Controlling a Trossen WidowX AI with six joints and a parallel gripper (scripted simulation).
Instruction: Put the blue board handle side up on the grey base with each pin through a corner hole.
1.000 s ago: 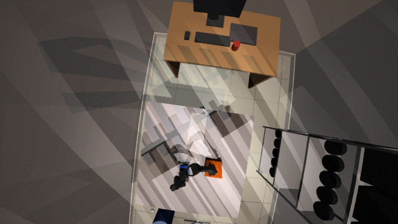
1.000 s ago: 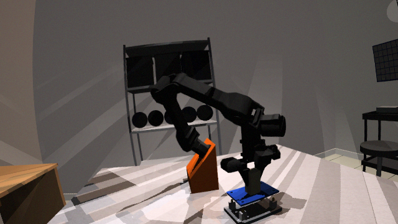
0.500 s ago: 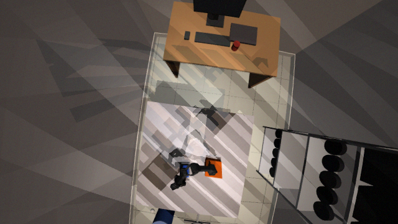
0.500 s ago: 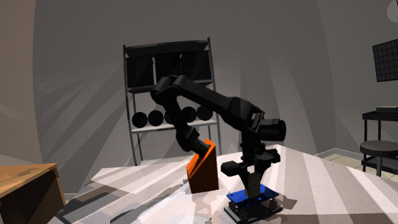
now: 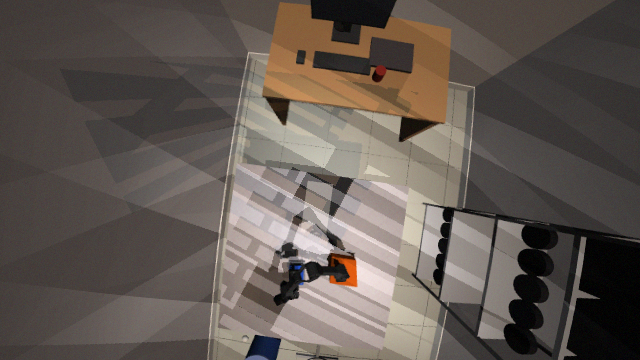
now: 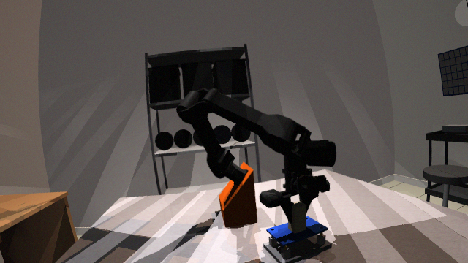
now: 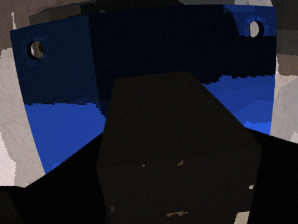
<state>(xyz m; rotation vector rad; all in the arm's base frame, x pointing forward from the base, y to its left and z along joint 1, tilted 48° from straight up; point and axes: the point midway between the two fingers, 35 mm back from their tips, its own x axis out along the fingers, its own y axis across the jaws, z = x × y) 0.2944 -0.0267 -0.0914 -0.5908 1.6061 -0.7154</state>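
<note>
The blue board (image 5: pixel 297 267) (image 6: pixel 279 230) (image 7: pixel 70 130), handle (image 6: pixel 299 219) (image 7: pixel 179 120) grasped by our tool (image 6: pixel 299 210) (image 7: pixel 161 133), covers the base (image 6: pixel 274 253); only our exterior view shows posts (image 6: pixel 321 239), seating seemingly uncertain. Room separates it from the tabletop's (image 5: pixel 372 240) (image 6: pixel 365 204) edges.

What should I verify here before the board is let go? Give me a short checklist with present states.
1. Fingers closed on the handle: ok.
2. Blue board handle side up: ok.
3. Board over the grey base, not off to one side: ok.
4. Each pin through its corner hole: cannot tell; no pin shows clearly in the two holes that the wrist view shows.
5. Board flat on all four posts: cannot tell; the exterior view shows it just above or on them.
6. Board released and arm moved away: not ok, the handle is held.
</note>
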